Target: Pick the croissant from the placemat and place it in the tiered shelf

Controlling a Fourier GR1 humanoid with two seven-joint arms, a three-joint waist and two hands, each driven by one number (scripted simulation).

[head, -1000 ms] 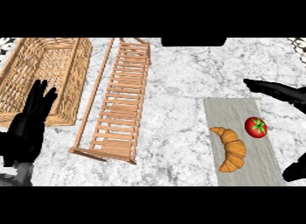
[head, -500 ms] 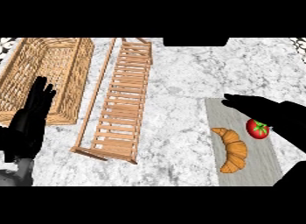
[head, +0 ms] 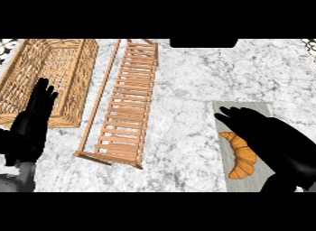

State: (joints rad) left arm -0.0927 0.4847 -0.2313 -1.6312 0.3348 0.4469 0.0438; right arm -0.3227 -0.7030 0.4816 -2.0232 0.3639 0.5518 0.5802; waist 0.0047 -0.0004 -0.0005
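- The croissant [head: 241, 155] lies on the grey placemat [head: 257, 106] at the right of the marble desk [head: 187, 72], its tips pointing far and near.
- The right hand [head: 275, 137] hangs over the placemat with fingers stretched out flat, covering the croissant's right edge and grasping nothing.
- The left hand [head: 31, 122] rests at the near left, fingers straight, empty.
- The wooden tiered shelf [head: 124, 118] lies between the wicker basket [head: 44, 74] and the placemat.

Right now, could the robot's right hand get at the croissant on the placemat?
Probably yes. The right hand hovers over the placemat with open fingers, right beside the croissant, and nothing stands between them.
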